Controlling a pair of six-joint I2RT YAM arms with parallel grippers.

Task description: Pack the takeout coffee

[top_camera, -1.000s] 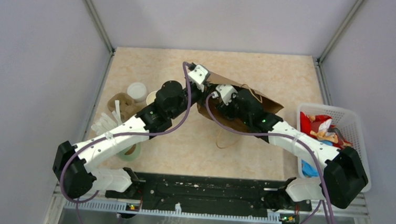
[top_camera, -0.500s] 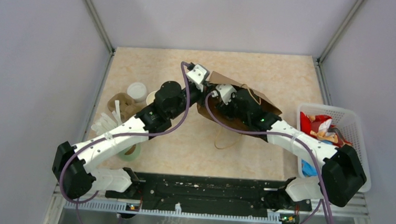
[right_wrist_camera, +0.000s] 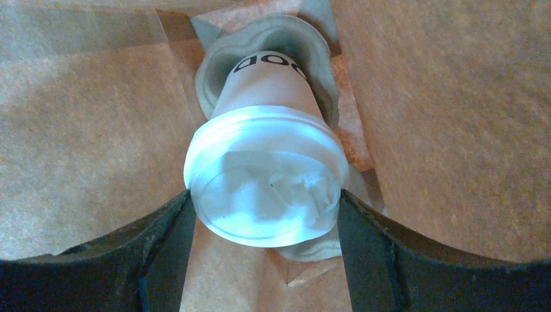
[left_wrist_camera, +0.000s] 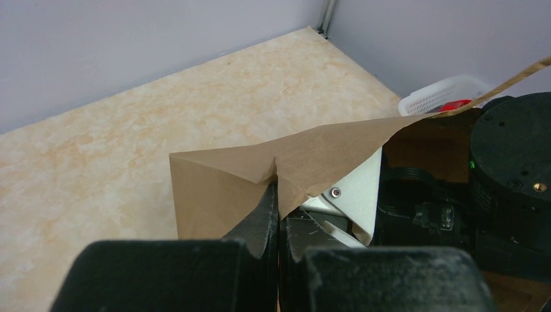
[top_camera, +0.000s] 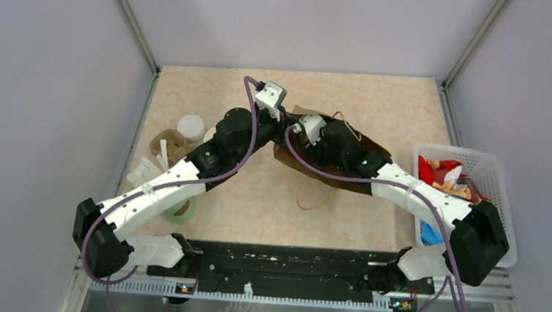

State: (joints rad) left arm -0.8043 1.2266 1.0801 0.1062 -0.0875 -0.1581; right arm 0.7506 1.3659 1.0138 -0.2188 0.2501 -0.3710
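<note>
Top external view: we see both arms meet at the brown paper bag (top_camera: 374,144) standing open mid-tabletop (top_camera: 204,92). Left wrist view: the left fingers (left_wrist_camera: 265,218) pinch the bag's upper edge (it stands in a peak). Right wrist view: deep inside the bag, the right fingers (right_wrist_camera: 162,240), spread wide, clasp the round white plastic lid of the small cream-white paper cup (right_wrist_camera: 266,188).

- paper bag (left_wrist_camera: 221,188): brown paper, looking matt, fibrous, creasing
- takeout coffee (right_wrist_camera: 266,195): matt paper cup wearing glossy translucent plastic lid
- table (top_camera: 197,92): showing smooth marbled top
</note>
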